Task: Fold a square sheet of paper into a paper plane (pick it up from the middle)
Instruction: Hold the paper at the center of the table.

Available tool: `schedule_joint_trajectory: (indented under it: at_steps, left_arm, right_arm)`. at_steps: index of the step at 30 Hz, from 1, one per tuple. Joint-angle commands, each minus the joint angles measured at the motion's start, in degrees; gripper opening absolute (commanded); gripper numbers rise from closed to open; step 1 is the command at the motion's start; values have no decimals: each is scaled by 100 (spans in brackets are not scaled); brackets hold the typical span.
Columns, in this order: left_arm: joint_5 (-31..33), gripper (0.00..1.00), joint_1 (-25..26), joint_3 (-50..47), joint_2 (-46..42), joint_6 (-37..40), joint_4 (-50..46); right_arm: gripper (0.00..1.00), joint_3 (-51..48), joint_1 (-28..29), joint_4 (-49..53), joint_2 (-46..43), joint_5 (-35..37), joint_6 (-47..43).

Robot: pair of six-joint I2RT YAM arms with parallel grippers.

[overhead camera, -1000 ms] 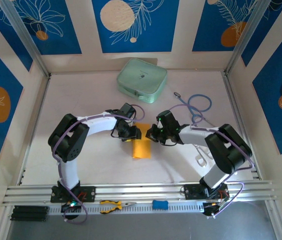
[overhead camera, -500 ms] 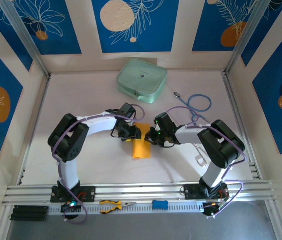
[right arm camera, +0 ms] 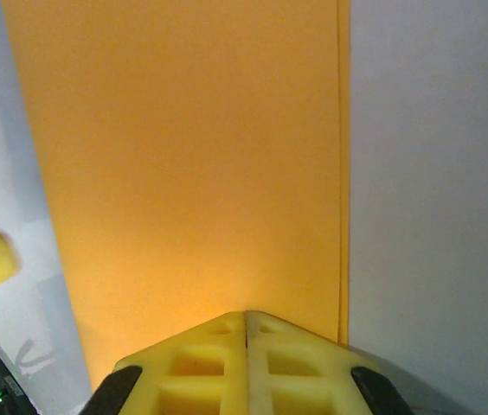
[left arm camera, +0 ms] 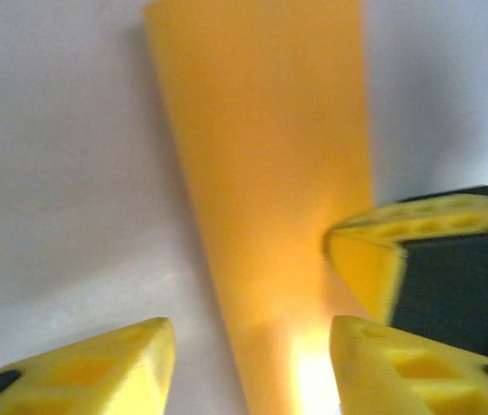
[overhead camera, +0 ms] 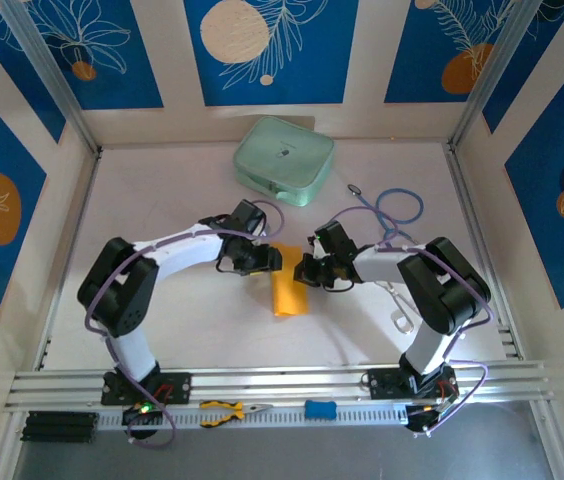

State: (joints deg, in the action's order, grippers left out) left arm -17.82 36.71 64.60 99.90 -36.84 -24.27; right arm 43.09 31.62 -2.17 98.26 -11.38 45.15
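Outward has swung the left arm [overhead camera: 167, 248]; left gripper [left arm camera: 248, 346] half-open astride paper [right arm camera: 183, 156], right gripper [right arm camera: 246, 324] closed.

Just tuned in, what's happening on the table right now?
The folded orange paper lies flat in the middle of the table. The right tool is shut, with its tips over the paper's far end. The left tool stands open, straddling that same end. The paper has no plane shape yet.
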Motion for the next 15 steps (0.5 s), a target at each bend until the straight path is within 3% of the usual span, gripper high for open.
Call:
schedule_joint_trajectory:
  at_steps: [1,5,8,15]
  left_arm:
    - [-585,41,-77,-207,-277,112,505]
    - [-1628,19,-117,-483,-188,-148,1533]
    - [-1920,0,-113,-709,-81,-372,2155]
    - [-2231,0,-164,-974,332,-548,2805]
  right_arm:
    - [0,22,-90,713,283,70,-375]
    - [0,36,-91,717,341,48,-323]
    - [0,24,-90,715,343,54,-292]
    - [0,15,-94,737,339,65,-261]
